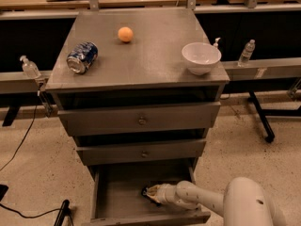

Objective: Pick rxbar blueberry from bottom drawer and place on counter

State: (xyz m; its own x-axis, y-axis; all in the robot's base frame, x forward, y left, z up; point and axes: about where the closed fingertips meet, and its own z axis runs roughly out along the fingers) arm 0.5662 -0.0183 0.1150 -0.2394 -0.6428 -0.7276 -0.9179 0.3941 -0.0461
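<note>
The grey counter (146,60) tops the cabinet, its two knobbed drawers (140,119) shut beneath it, and at floor level the bottom drawer (117,194) stands pulled out with the robot's pale arm (209,202) reaching in from the right. On the counter sit a white bowl (201,57) near the right edge, a blue soda can (82,57) on its side at the left, and a small orange ball (125,34) towards the back. Down in the drawer the gripper (150,192) lies low at the rxbar blueberry (145,189), a dark shape at its tip, though I cannot tell whether it has hold of the bar.
</note>
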